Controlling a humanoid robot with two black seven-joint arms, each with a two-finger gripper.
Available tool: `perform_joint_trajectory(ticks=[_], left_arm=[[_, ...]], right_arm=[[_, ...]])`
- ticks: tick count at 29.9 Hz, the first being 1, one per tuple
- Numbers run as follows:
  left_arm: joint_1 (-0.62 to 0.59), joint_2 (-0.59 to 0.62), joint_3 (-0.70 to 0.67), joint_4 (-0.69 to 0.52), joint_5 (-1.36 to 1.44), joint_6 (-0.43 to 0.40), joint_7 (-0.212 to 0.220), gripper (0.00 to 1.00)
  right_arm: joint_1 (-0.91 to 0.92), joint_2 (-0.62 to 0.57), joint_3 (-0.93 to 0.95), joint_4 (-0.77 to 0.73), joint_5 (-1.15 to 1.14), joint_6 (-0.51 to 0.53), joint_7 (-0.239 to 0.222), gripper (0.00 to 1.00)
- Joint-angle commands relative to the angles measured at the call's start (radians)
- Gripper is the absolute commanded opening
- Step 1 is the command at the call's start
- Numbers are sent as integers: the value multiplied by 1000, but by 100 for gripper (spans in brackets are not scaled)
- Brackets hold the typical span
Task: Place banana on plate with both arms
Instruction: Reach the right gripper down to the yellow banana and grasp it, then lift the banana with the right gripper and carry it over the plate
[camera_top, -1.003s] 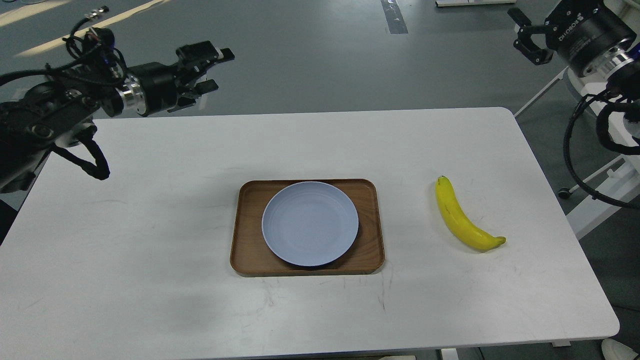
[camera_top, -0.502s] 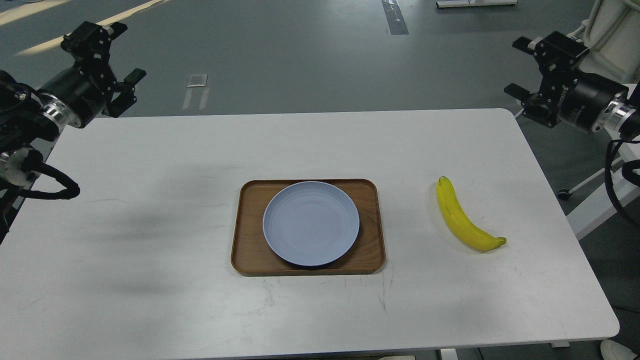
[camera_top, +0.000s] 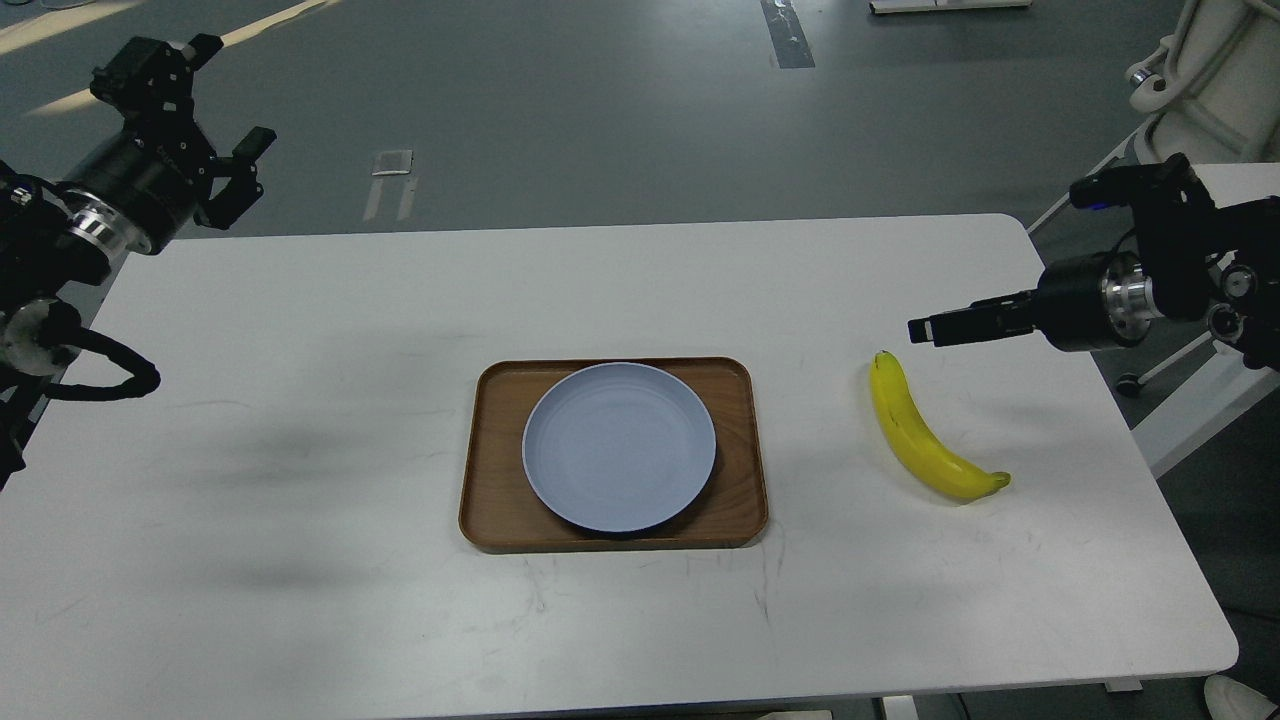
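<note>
The yellow banana (camera_top: 925, 437) lies on the white table (camera_top: 300, 400), right of the tray, with its stem at the near right end. The pale blue-grey plate (camera_top: 620, 447) sits empty on the brown wooden tray (camera_top: 480, 500) at the table's middle. My left gripper (camera_top: 228, 98) is open and empty, raised beyond the table's far left corner. My right gripper (camera_top: 925, 329) points left, above and beyond the banana's far tip, apart from it. It is seen edge-on, so its fingers cannot be told apart.
A white stand (camera_top: 1200, 70) is off the table at the back right. The table's right edge runs close to the banana. Grey floor lies behind the table.
My right arm has come down and to the left, from beyond the far right corner to above the banana's far end, and turned edge-on. My left gripper has shifted left.
</note>
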Motion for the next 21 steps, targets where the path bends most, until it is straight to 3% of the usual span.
perform_joint_trajectory(ticks=[1,2,8,21], left_arm=[[0,1,1,0,1,0,0,98],[0,0,2,0,1,0,0,98],[-4,-3,5,-1,1,0,0,98],[-3,4,5,0,1,0,0,98]], right_arm=[[16,49,-51,-24,-9,0,0,100],[16,108,-102,-81,-23,0,0,100],[15,162,-177,-97,-44,0,0,100],[-11,176,-220,-116,-44,0,0,100]])
